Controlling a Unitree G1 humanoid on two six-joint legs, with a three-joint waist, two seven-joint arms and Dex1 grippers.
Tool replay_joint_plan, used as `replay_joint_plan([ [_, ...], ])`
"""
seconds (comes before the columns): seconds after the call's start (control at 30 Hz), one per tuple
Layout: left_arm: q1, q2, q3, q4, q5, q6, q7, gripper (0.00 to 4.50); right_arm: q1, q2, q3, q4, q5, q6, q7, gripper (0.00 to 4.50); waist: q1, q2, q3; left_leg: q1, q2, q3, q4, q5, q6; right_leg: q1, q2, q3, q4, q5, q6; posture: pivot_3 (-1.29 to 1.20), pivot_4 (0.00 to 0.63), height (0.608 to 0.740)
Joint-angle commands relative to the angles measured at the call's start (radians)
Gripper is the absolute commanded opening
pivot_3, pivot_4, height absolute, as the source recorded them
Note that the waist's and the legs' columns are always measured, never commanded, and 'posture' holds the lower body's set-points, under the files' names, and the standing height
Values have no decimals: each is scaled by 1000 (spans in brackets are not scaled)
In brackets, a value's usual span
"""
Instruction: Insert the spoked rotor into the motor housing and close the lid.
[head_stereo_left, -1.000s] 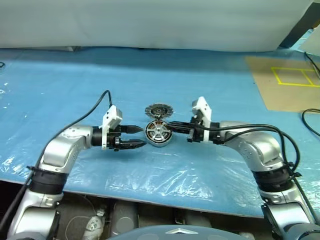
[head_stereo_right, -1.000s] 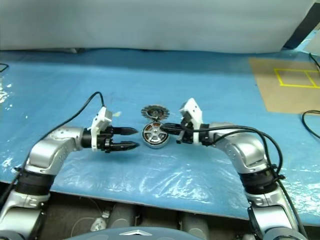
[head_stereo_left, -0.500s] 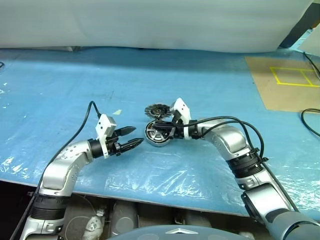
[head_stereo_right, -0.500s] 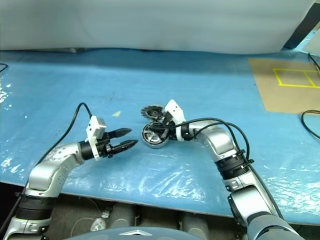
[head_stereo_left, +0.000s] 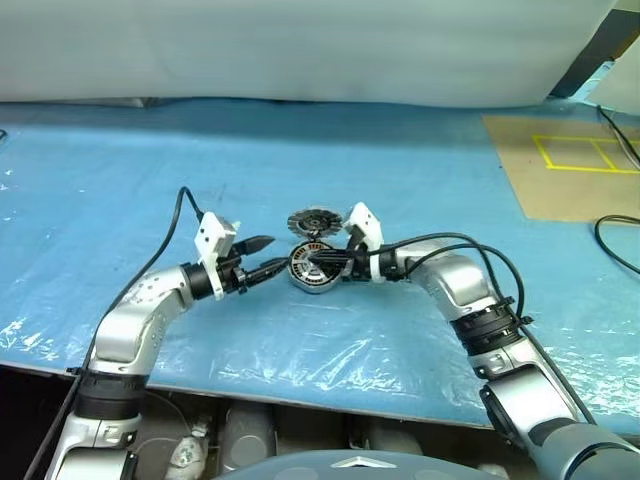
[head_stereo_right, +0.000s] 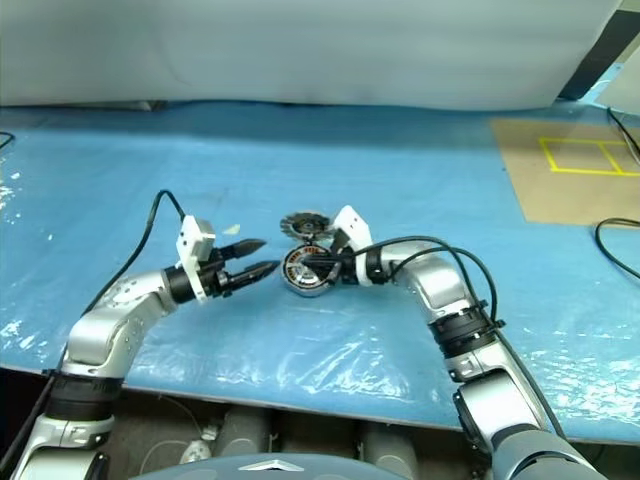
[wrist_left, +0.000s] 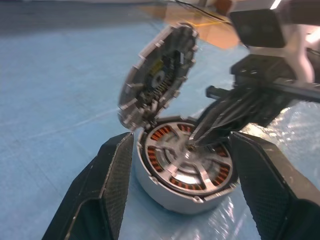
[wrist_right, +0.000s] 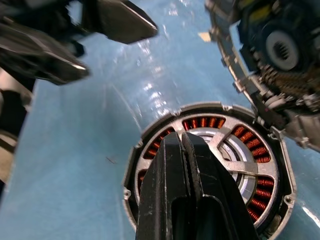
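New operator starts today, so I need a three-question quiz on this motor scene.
1. True or false: the spoked rotor already sits inside the motor housing.
2. Which hand is shut with its tips over the rotor's hub: A left, B right?
3. Fill in: the lid stands ____ at the housing's edge, not closed.

Key: 1 true. 2 B, the right hand; the left hand is open, to the left of the housing. 3 tilted open.

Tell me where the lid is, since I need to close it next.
In the left eye view the lid stands open, tilted up at the far edge of the motor housing, centre table, between both grippers.
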Motion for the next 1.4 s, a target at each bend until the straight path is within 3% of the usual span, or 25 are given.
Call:
replay_joint_plan([
  [0.03, -46, 20, 63, 36, -65, 34, -10, 3211, 17, -50, -71, -142, 105, 77, 52, 0, -1, 0, 0, -2, 0, 0, 0, 0, 0, -2, 0, 0, 1, 0, 0, 0, 150, 740],
  [0.23, -218, 35, 54, 294, -17, -57, -61, 3211, 95, -136, -129, -186, 104, 109, 18, 0, 3, 0, 0, -5, 0, 0, -1, 1, 2, -6, 1, -2, 2, 2, 3, 0, 150, 740],
  [0.43, -492, -20, 31, 667, 55, -160, -96, 3211, 172, -162, -163, -244, 99, 133, -44, 0, 20, 0, 0, -8, -1, 0, 2, 0, 0, -7, 0, -2, 2, 0, 0, 0, 150, 740],
  [0.53, -629, -56, 27, 904, 111, -274, -117, 2639, 203, -158, -177, -277, 107, 148, -74, 0, 23, -1, 0, -8, -1, 0, 3, 0, 0, -6, 0, -2, 2, 1, 1, 0, 150, 740],
  [0.77, -799, -152, -20, 1215, 230, -452, -213, 139, 270, -153, -210, -352, 134, 184, -137, 0, 26, -1, 1, -9, -3, -1, 1, 1, 1, -7, 0, -3, 1, 3, 5, 0, 150, 740],
  [0.8, -809, -175, -23, 1233, 240, -468, -218, 33, 285, -157, -226, -362, 148, 193, -140, 0, 28, -1, 1, -9, -3, -2, 0, 1, 1, -7, 0, -4, 1, 3, 5, 0, 150, 740],
  [1.07, -870, -264, -59, 1302, 321, -546, -337, 33, 394, -237, -274, -459, 206, 230, -127, 0, 44, -3, 2, -10, -3, -3, 0, 1, 1, -6, -2, -5, 1, 3, 5, 0, 150, 740],
  [1.4, -825, -219, -183, 1189, 401, -595, -685, 33, 414, -248, -284, -480, 213, 239, -177, 0, 50, -3, 2, -9, -3, -5, -1, 0, 0, -6, -2, -5, 1, 3, 5, 0, 150, 740],
])
